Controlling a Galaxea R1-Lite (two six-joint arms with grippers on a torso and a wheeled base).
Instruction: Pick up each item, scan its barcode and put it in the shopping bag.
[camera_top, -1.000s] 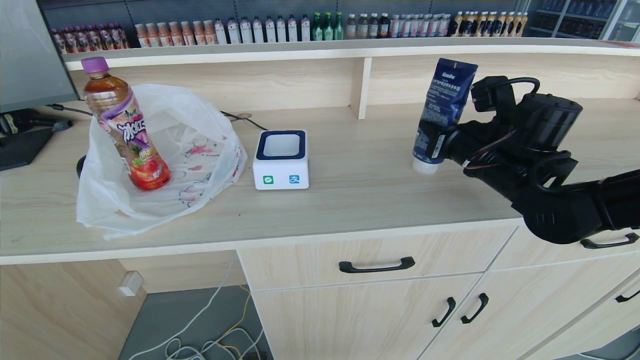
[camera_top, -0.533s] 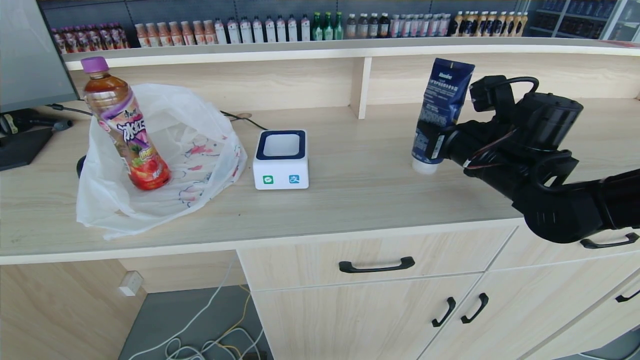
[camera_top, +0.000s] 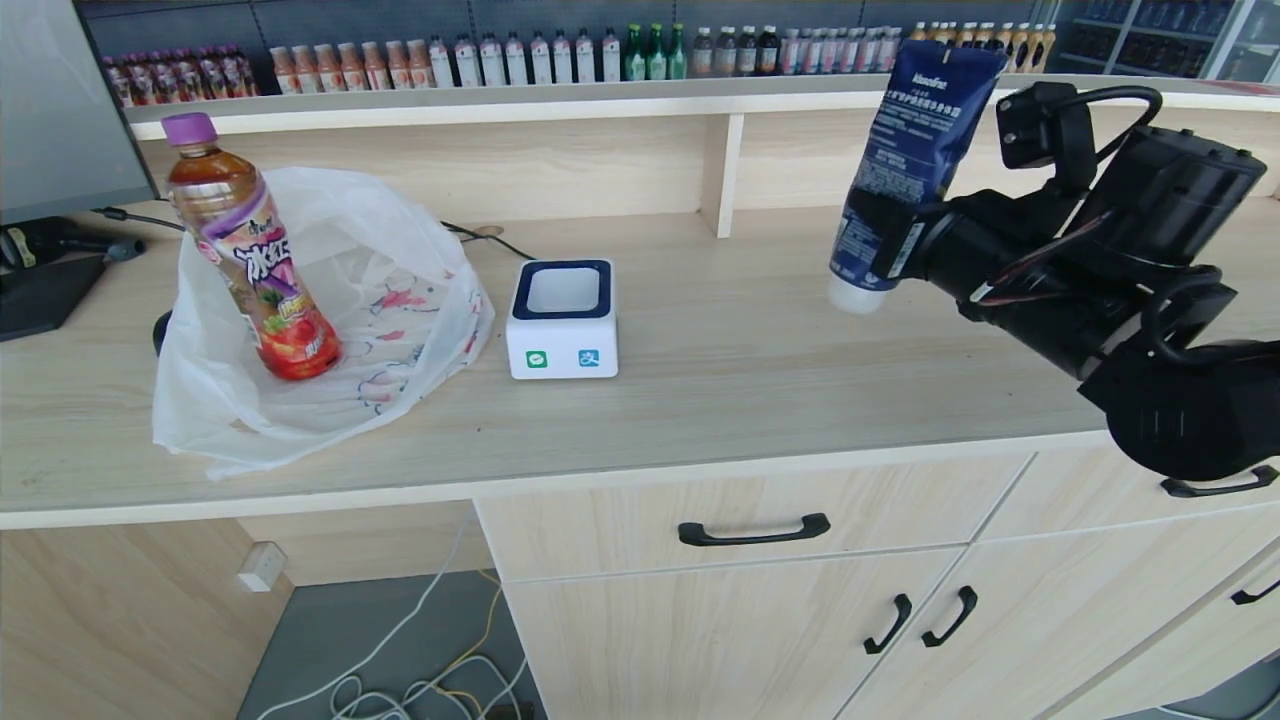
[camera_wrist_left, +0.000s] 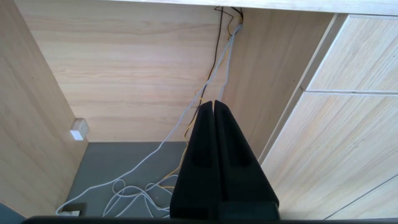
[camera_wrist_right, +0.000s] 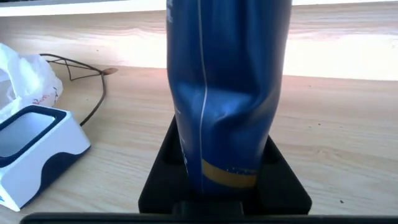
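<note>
Blue tube (camera_top: 915, 120), upper right, near upright, cap down, gripped by right pincer (camera_top: 893, 250); wrist view shows denting.

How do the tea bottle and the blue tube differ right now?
The tea bottle sits in the shopping bag; the blue tube is held off the counter by the right hand. The tea bottle's purple cap points up; the blue tube's white cap points down. Both lean slightly.

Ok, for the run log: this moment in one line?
right gripper: shut on dark blue plastic tube, above wooden counter | left gripper: shut
</note>
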